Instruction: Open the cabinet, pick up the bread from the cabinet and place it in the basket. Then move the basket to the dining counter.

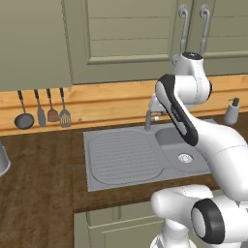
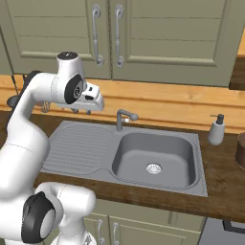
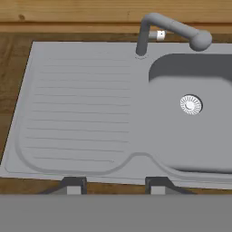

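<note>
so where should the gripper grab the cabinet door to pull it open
By its long curved bar handle, best around the middle of the bar. It runs vertically and stands off the door front of the cabinet, so the gripper, now with empty jaws over the sink, should probably come straight from the front, with one finger on each side of the bar.

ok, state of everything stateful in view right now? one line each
cabinet: both doors shut, bar handles untouched
gripper: jaws apart, nothing between them, above the sink's drainboard
faucet: no water running
sink: basin holds nothing
soap bottle: upright on the counter
basket: upright at the frame's right edge, contents cannot be seen
</note>
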